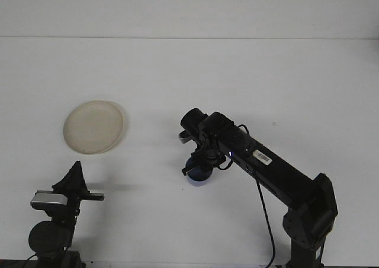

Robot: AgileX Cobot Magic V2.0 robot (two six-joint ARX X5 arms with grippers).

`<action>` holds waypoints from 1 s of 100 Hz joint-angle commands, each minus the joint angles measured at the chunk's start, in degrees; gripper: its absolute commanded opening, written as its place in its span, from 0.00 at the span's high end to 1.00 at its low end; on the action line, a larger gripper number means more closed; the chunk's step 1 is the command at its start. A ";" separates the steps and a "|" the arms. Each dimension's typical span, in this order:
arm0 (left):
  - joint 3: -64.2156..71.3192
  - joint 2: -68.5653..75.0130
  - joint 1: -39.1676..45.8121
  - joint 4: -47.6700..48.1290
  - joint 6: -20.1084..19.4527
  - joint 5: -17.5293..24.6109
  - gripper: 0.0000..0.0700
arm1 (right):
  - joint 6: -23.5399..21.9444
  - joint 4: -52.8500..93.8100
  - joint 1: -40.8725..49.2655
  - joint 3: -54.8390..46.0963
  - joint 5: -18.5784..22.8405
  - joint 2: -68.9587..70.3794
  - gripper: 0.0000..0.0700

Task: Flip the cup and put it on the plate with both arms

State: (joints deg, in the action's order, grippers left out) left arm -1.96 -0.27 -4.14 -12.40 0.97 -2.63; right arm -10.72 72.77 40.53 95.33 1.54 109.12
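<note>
Apparently at the pick-up step: right hand (197,167) down over the blue cup (198,176), which sits on the white counter (284,84) just below centre, at about four o'clock from the plate (93,126) and well apart from it. Hard to tell from above whether the fingers are pinching the cup or merely flanking it, since the wrist hides most of the rim; cannot tell spread or pressed together. Cannot tell either whether the cup stands mouth up or mouth down. Left hand (77,177) parked at the near left edge, at about six o'clock from the plate, holding nothing; fingers seem to meet at a point, so judged pressed together. Plate bare, so flipping and placing both not yet done. Next, judging by the task: secure a firm grip on the cup wall, lift clear of the counter, turn it over, probably with a pass to the left hand, then carry toward ten o'clock and set it down inside the plate rim. Calls for a grip low enough not to slip during the turn. Counted: one cup, one plate, two arms, two hands, one cable (269,220) trailing along the right arm.
</note>
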 commanded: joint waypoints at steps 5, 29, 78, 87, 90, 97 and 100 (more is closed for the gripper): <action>1.16 0.09 0.02 -0.55 -0.31 0.02 0.98 | 0.42 -0.33 0.46 1.31 -0.02 1.70 0.94; 1.16 0.09 0.02 -0.55 -0.31 0.02 0.98 | 0.26 0.81 -0.63 2.45 0.20 1.51 0.29; 1.16 0.09 0.02 -0.55 -0.31 0.04 0.98 | 6.34 5.49 -6.67 7.56 2.80 -5.88 0.29; 1.16 0.09 0.00 -0.57 -0.31 0.02 0.98 | 8.37 5.49 -9.35 7.56 5.64 -8.50 0.29; 1.16 0.09 0.00 -0.55 -0.31 0.02 0.98 | 9.03 5.49 -10.49 7.56 6.12 -9.46 0.29; 1.16 0.09 0.00 -0.55 -0.31 0.02 0.98 | 9.90 5.49 -13.22 7.56 6.10 -11.58 0.29; 1.16 0.09 0.00 -0.55 -0.31 0.02 0.98 | 10.23 5.49 -14.49 7.56 6.16 -12.48 0.29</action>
State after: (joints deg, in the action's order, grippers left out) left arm -1.96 -0.27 -4.14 -12.40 0.97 -2.63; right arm -2.87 76.84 27.86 101.36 7.57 97.80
